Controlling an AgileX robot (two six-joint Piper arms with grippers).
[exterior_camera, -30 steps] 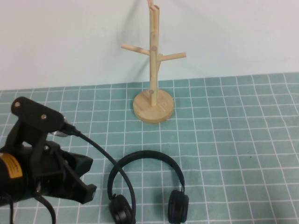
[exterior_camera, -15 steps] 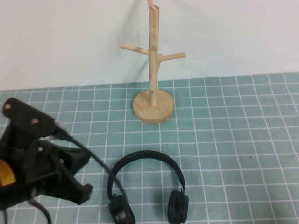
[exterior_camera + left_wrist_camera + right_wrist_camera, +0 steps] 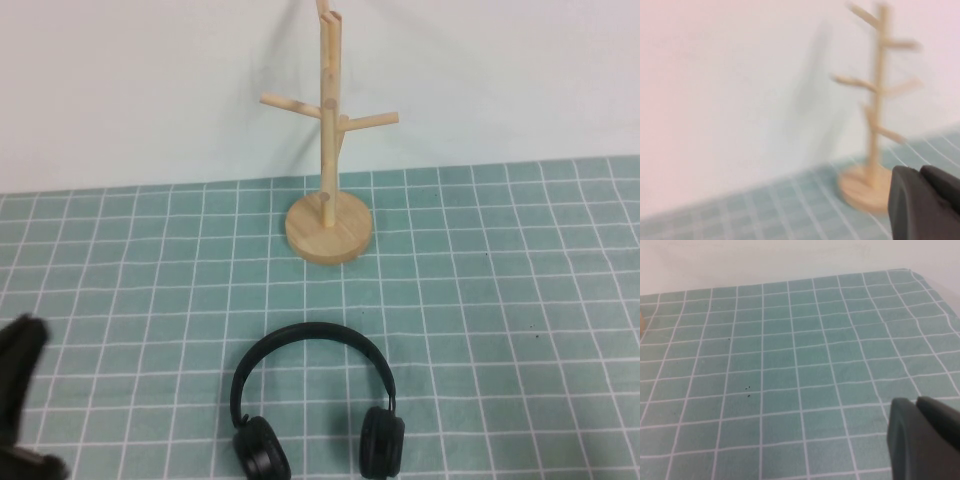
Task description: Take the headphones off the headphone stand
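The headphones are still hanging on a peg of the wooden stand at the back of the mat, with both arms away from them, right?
Not hanging: the high view shows the headphones lying flat on the mat, in front of the stand and apart from it. The left gripper sits at the near left edge; the right gripper shows only in its wrist view.

Black headphones [image 3: 310, 400], light wooden headphone stand [image 3: 328, 140], teal white-gridded mat [image 3: 500, 300].

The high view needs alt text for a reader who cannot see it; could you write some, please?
Black headphones lie flat on a green gridded mat, in front of the bare wooden headphone stand. The left claw shows at the left edge; the right claw is out of view.
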